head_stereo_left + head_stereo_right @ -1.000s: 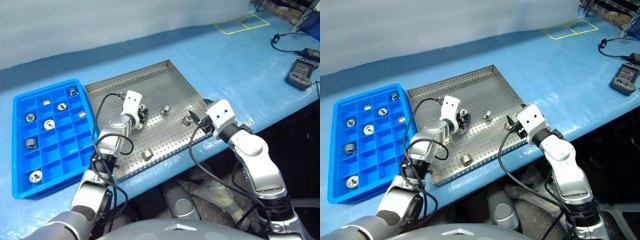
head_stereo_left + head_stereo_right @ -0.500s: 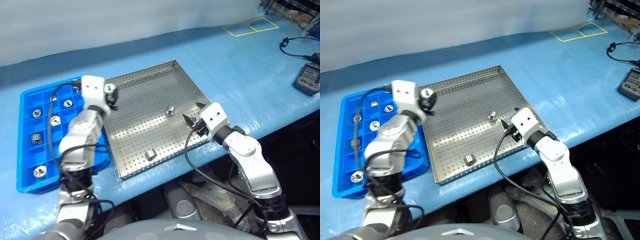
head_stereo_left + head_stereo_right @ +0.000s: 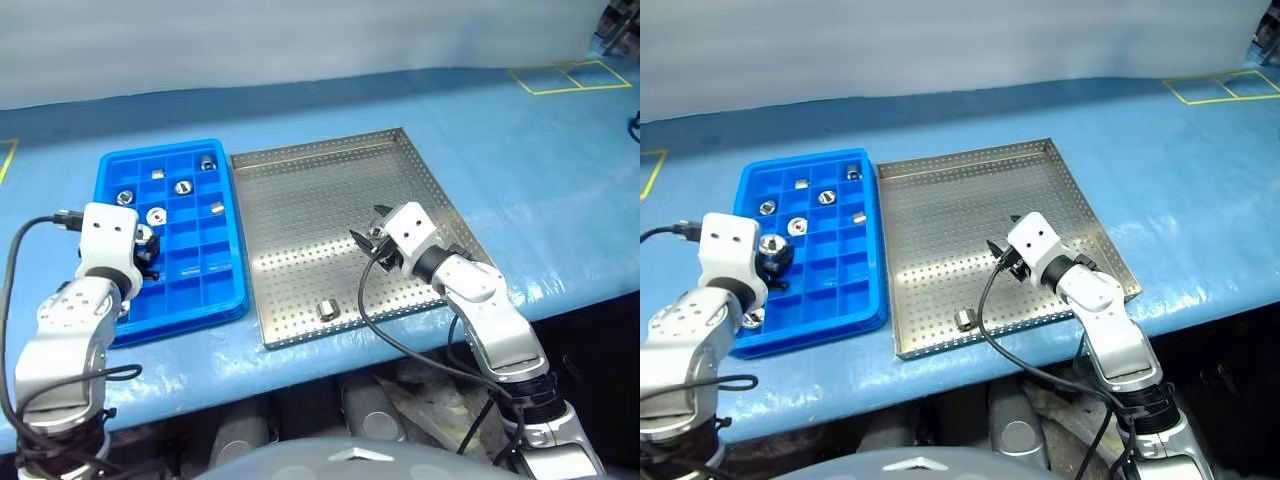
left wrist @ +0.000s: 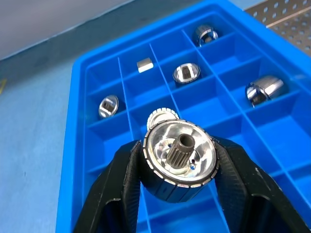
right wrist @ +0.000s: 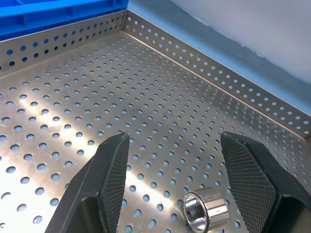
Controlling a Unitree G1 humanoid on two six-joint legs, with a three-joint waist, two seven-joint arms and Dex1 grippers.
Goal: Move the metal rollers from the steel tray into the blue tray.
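Pale blue table (image 3: 520,130) carries the blue tray (image 3: 225,300) beside the steel tray (image 3: 300,200).

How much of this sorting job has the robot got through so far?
Well along. Several small shiny metal rollers already sit in compartments of the bright blue plastic grid tray. The left pincer holds another over that tray. The open right pincer hovers around one roller on the perforated steel tray, and another lies near its front edge, so at least two remain.
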